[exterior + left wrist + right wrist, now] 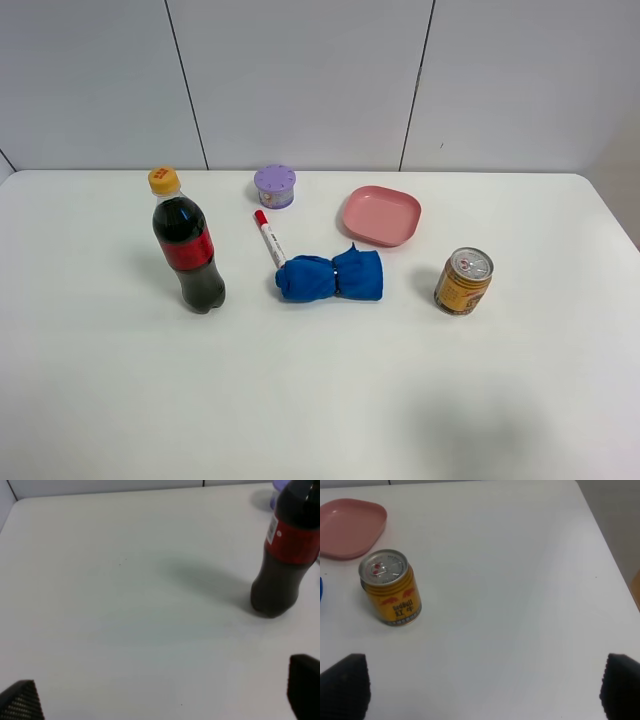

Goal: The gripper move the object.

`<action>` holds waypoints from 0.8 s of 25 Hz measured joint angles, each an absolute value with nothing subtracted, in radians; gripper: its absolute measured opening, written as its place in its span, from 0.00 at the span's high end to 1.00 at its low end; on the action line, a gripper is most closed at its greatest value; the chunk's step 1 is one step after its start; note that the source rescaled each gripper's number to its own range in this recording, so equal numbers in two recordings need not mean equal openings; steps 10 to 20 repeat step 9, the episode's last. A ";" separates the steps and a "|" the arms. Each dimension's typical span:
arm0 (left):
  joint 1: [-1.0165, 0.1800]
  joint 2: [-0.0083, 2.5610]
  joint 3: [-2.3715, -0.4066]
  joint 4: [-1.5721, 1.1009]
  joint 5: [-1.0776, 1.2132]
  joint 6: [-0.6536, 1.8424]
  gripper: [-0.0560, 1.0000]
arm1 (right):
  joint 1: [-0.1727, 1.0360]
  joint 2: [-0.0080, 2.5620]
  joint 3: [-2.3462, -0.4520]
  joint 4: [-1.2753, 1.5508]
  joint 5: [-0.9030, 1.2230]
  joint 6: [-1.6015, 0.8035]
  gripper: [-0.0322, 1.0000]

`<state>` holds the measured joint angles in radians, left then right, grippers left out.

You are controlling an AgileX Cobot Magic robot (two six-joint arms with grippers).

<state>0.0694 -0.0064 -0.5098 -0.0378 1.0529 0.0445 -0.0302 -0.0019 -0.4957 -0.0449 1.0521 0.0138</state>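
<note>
The white marker pen [270, 238] with a red cap lies flat on the white table, cap toward the back, between the cola bottle and the pink dish. Its near end touches a blue cloth [330, 276]. The pen shows in neither wrist view. No arm or gripper shows in the exterior high view. In the left wrist view my left gripper [160, 692] is open and empty above bare table, its black fingertips [20, 702] at the frame corners. In the right wrist view my right gripper [482, 685] is open and empty, its fingertips [345, 685] far apart.
A cola bottle [187, 243] stands at the left and shows in the left wrist view [285, 550]. A purple tub [274, 186] stands at the back. The pink dish [381, 215] and a gold can [463, 281] are at the right, both in the right wrist view, the can [391, 587] upright.
</note>
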 joint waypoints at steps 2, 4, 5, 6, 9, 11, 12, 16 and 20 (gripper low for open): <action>0.069 -0.006 -0.510 -0.038 1.053 0.044 0.00 | -0.030 -0.002 -0.496 -0.045 1.052 0.014 0.05; 0.069 -0.006 -0.510 -0.038 1.053 0.044 0.00 | -0.030 -0.002 -0.496 -0.045 1.052 0.014 0.05; 0.069 -0.006 -0.510 -0.038 1.053 0.044 0.00 | -0.030 -0.002 -0.496 -0.045 1.052 0.014 0.05; 0.069 -0.006 -0.510 -0.038 1.053 0.044 0.00 | -0.030 -0.002 -0.496 -0.045 1.052 0.014 0.05; 0.069 -0.006 -0.510 -0.038 1.053 0.044 0.00 | -0.030 -0.002 -0.496 -0.045 1.052 0.014 0.05; 0.069 -0.006 -0.510 -0.038 1.053 0.044 0.00 | -0.030 -0.002 -0.496 -0.045 1.052 0.014 0.05; 0.069 -0.006 -0.510 -0.038 1.053 0.044 0.00 | -0.030 -0.002 -0.496 -0.045 1.052 0.014 0.05; 0.069 -0.006 -0.510 -0.038 1.053 0.044 0.00 | -0.030 -0.002 -0.496 -0.045 1.052 0.014 0.05; 0.069 -0.006 -0.510 -0.038 1.053 0.044 0.00 | -0.030 -0.002 -0.496 -0.045 1.052 0.014 0.05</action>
